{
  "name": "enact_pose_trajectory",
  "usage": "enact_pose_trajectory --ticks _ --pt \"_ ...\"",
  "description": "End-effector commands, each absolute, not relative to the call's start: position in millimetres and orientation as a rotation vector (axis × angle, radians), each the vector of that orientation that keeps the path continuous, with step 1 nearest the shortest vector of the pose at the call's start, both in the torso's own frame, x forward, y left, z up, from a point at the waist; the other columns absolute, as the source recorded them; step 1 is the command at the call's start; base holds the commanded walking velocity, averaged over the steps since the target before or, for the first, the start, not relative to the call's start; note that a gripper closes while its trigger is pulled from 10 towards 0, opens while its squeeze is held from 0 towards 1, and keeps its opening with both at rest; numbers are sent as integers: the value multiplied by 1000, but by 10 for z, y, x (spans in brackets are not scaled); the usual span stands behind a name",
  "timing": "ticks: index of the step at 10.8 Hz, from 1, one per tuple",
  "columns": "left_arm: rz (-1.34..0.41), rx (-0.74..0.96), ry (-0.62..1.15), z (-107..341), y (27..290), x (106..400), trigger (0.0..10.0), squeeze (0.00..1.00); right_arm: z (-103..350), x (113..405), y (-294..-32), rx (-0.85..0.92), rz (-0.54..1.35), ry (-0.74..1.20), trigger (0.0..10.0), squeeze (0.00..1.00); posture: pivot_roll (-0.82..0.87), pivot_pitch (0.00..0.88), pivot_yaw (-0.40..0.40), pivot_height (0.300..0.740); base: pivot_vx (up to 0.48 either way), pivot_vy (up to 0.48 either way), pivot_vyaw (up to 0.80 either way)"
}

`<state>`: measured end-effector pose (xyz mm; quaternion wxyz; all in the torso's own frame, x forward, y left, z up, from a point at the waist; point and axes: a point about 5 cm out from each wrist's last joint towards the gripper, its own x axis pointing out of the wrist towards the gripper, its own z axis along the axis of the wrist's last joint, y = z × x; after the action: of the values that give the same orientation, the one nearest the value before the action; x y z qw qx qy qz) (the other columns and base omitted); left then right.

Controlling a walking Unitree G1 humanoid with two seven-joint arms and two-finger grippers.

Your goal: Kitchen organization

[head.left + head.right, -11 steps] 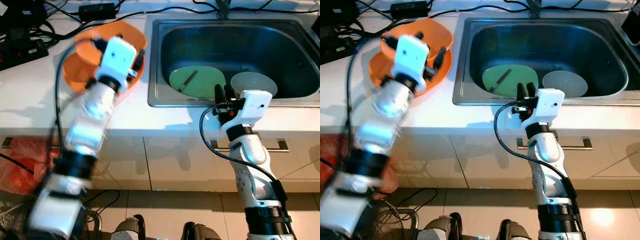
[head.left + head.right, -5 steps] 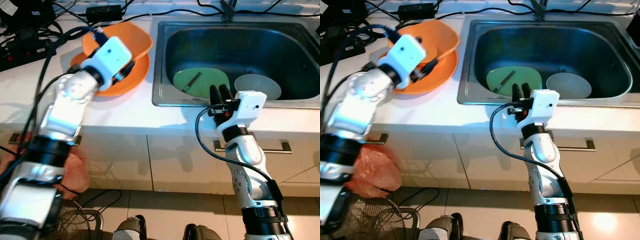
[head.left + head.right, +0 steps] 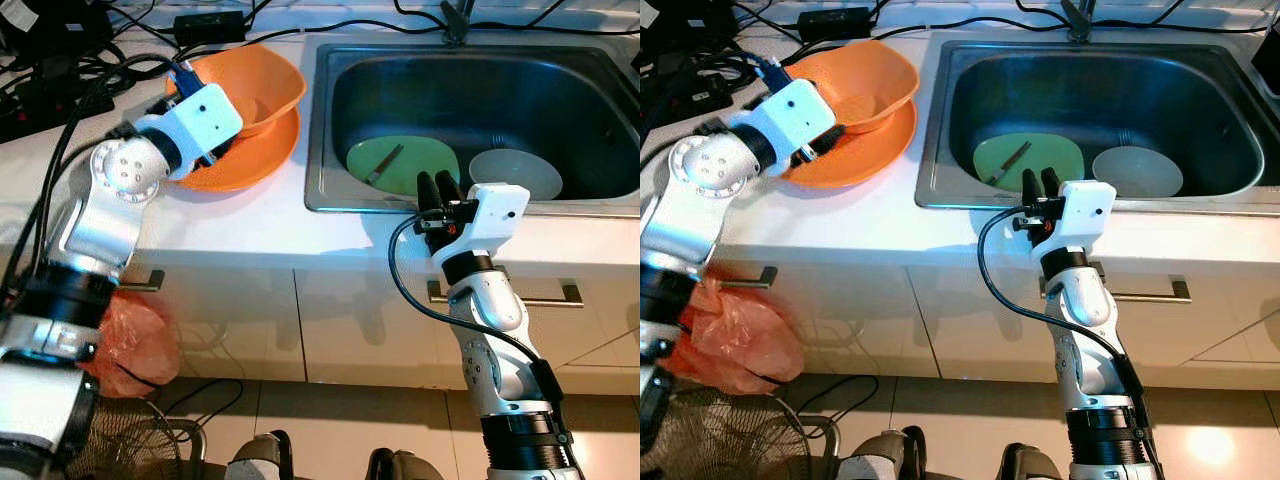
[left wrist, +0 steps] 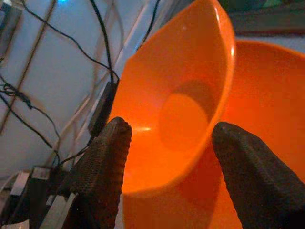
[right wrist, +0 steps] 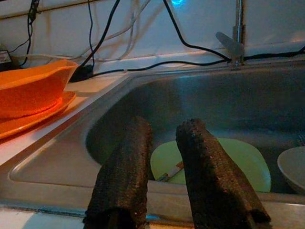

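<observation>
The right pincer [image 3: 436,186] hangs at the desk's [image 3: 250,215] front edge before the sink [image 3: 325,120], its fingers [image 5: 126,167] close together, gripping nothing. Inside the sink lie a green plate [image 3: 400,165] bearing a utensil [image 3: 381,164] and, beside it, a white bowl [image 3: 515,170]. Farther left, the left pincer [image 4: 169,160] is spread wide, empty, around the near rim of the orange bowl [image 4: 176,109], which is standing on a larger orange plate [image 3: 240,160] near the sink's left edge.

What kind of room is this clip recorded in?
Most likely a home kitchen: a stainless sink set into a white counter, with a green plate and a grey bowl lying in it, and cabinet fronts with handles below.
</observation>
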<state>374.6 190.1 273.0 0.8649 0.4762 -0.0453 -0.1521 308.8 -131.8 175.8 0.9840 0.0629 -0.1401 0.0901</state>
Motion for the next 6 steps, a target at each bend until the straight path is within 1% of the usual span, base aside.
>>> enact_pose_trajectory --ticks 1,4,6 --pt "-333 1024 -74 2689 1883 3782 10000 0 1749 3092 -1316 127 182 -278 10000 0 62 147 47 740 0 0 0" --pt "-326 1081 -25 2498 1848 3918 10000 0 1755 3088 -1337 126 170 -282 10000 0 52 151 50 740 0 0 0" --pt "-292 1117 -25 2478 1823 3996 10000 0 1775 3087 -1344 129 167 -290 10000 0 48 153 50 740 0 0 0"
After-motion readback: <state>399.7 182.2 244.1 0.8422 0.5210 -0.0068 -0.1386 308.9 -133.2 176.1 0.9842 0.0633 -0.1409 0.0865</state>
